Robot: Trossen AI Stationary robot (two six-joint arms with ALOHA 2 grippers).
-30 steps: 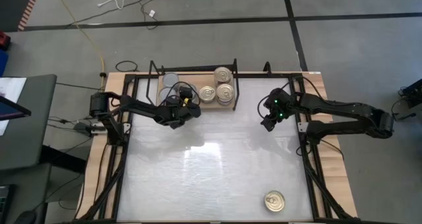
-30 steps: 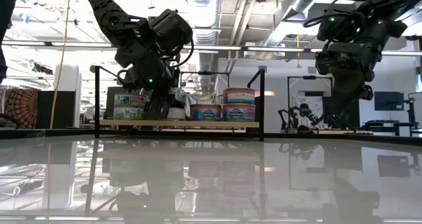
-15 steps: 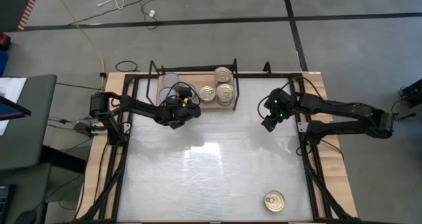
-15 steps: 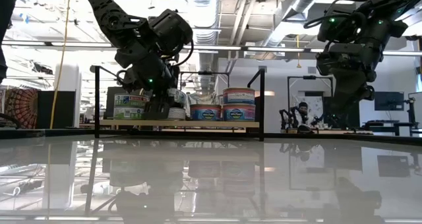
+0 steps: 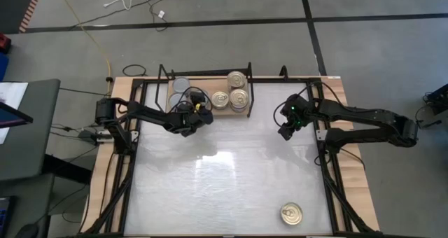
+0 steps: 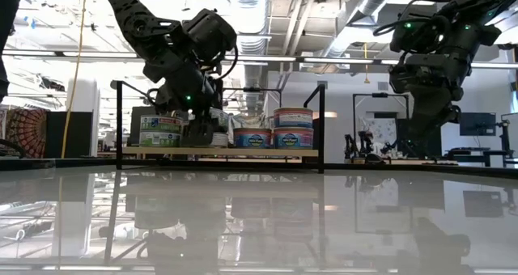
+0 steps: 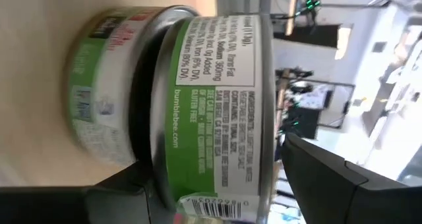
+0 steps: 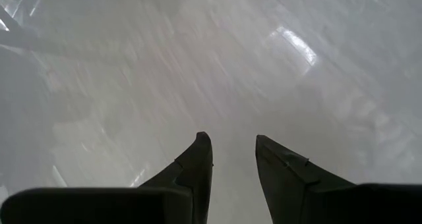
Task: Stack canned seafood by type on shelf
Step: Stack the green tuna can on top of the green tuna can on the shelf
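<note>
- Left gripper (image 5: 190, 116) reaching low onto the shelf (image 5: 210, 110) at 12 o'clock, fingers (image 7: 343, 184) apart around stacked green-label cans (image 7: 198, 99).
- Right gripper (image 5: 285, 131) hovering over bare counter (image 5: 224, 182), fingers parted, empty.
- Gold-top cans (image 5: 236, 91) on the shelf; one can (image 5: 291, 213) at 5 o'clock.

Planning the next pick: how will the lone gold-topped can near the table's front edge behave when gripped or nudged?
The can looks rigid metal, so probably firm to grip. It lies flat, so unlikely to roll; on the glossy table it may slide.

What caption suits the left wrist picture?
Green-labelled cans stacked on the wooden shelf, between the left end effector's spread fingers.
</note>
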